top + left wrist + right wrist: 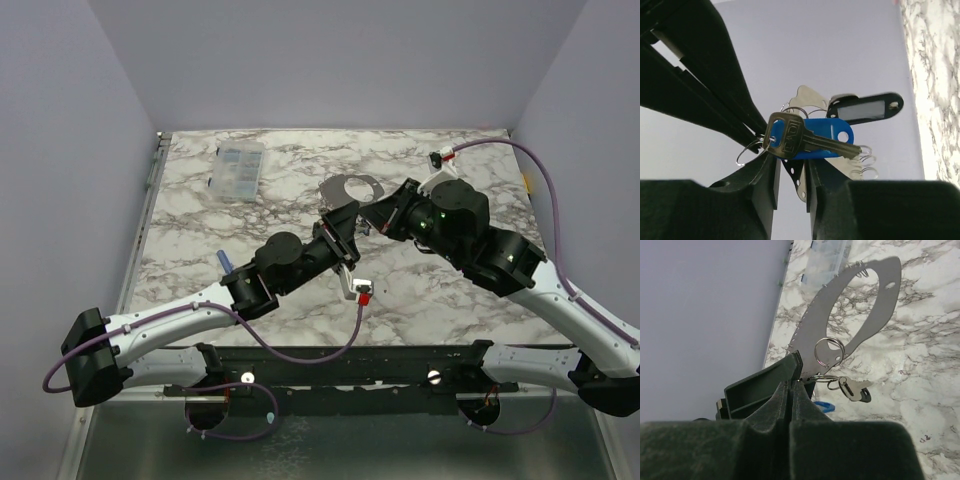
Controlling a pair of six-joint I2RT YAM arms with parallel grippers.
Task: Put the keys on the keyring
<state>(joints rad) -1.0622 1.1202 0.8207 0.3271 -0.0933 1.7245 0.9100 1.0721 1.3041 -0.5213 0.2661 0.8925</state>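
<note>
Left wrist view: silver key point(810, 141) and blue tag point(834, 131) hang on flat grey keyring point(807, 96); left tool point(792, 195) narrowly parted, right tool point(791, 390) pinching its edge.

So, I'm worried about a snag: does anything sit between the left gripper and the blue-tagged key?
Nothing visible does. The blue-tagged key hangs right at the fingertips of the left gripper. Only the thin edge of the keyring plate runs down into the gap between its fingers.
</note>
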